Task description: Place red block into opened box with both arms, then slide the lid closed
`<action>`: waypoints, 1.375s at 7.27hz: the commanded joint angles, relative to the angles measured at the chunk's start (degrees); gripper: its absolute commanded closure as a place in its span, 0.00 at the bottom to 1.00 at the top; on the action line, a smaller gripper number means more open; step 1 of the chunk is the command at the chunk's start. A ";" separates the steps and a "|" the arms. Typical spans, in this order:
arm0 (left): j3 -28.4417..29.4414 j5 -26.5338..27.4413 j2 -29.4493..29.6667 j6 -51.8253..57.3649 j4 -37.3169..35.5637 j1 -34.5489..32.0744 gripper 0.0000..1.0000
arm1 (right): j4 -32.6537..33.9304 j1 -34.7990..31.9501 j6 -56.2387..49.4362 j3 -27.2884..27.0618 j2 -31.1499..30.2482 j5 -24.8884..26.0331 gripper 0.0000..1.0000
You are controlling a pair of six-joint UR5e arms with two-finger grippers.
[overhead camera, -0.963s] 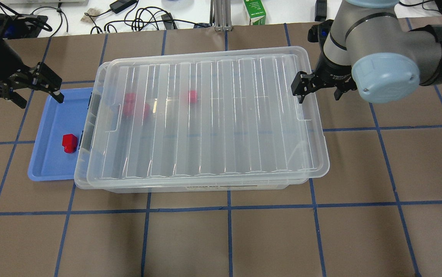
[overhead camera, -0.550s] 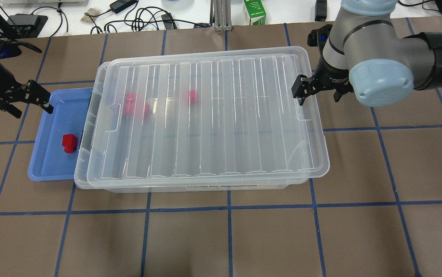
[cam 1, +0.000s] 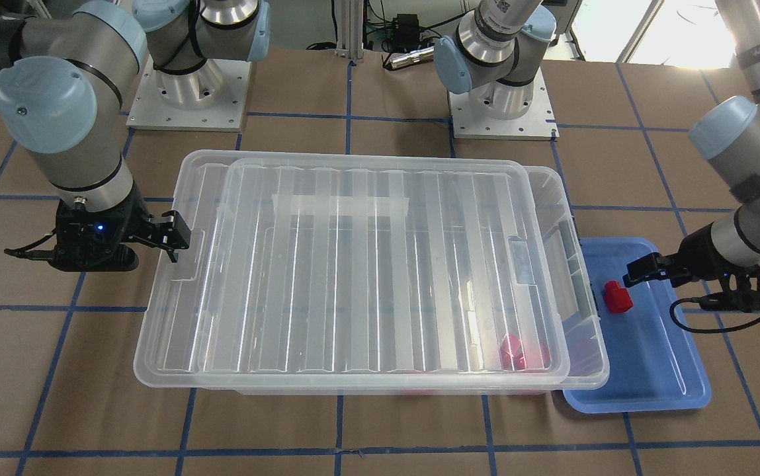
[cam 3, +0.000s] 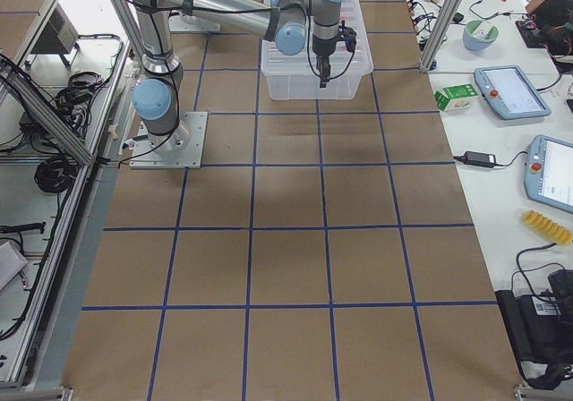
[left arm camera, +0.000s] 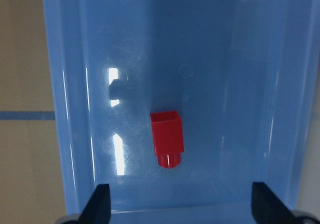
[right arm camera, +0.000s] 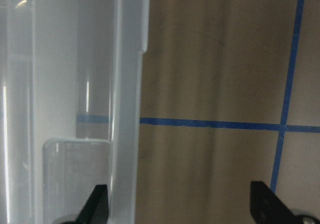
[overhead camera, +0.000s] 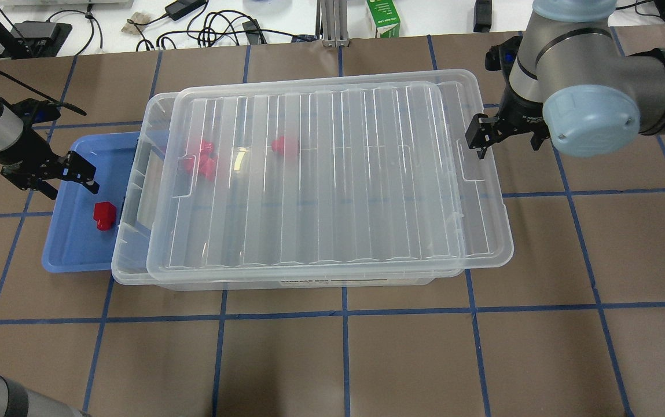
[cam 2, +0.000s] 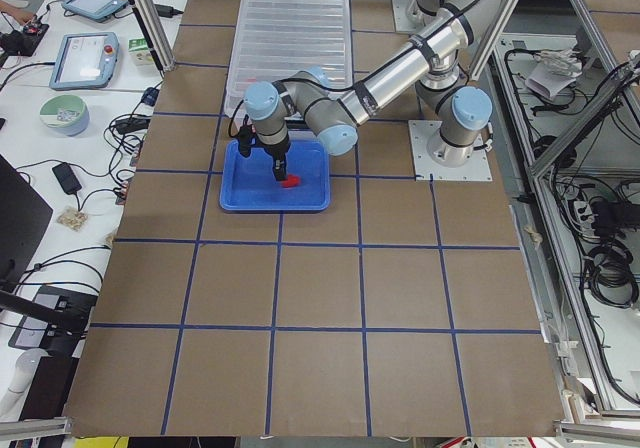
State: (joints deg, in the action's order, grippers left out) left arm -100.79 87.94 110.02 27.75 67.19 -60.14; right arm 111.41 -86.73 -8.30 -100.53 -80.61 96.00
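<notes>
The red block (overhead camera: pixel 105 215) lies on the blue tray (overhead camera: pixel 72 246), left of the box (overhead camera: pixel 129 243). My left gripper (overhead camera: pixel 69 182) hovers open just above the tray; in the left wrist view the red block (left arm camera: pixel 167 138) sits ahead of the fingertips and is not held. The ribbed clear lid (overhead camera: pixel 332 174) lies on the box, shifted right, so a strip of the box's left end is uncovered. My right gripper (overhead camera: pixel 506 142) is open at the lid's right end. One finger (right arm camera: pixel 97 204) is over the handle recess and the other is outside the lid's edge (right arm camera: pixel 127 109).
Several other red pieces (overhead camera: pixel 199 159) show through the lid inside the box. Cables and a green carton (overhead camera: pixel 383 17) lie beyond the table's far edge. Both arm bases (cam 1: pixel 502 99) stand on the near side of the box.
The lid has slid right together with my right gripper, uncovering the box's left end. My left gripper moved lower over the tray, closer to the red block.
</notes>
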 commanded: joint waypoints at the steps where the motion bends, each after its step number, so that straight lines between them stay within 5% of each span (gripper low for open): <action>1: -5.54 0.04 2.39 -0.33 -8.18 -0.15 0.00 | 0.13 1.73 -3.29 -0.01 0.01 2.78 0.00; 6: -7.67 0.57 5.12 -1.29 -15.25 -0.33 0.06 | 0.57 10.77 -7.78 0.51 0.63 5.43 0.00; 8: -7.67 0.65 4.77 -1.65 -15.16 -0.51 0.30 | 0.91 12.28 -8.75 0.43 0.72 5.43 0.00; 10: -7.49 0.74 4.07 -1.56 -15.16 -0.51 0.69 | 0.83 13.60 -8.84 0.51 0.63 5.43 0.00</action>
State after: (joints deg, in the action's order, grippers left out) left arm -108.42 88.57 114.57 26.15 52.08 -60.64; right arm 112.26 -73.97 -17.04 -100.05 -79.95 101.43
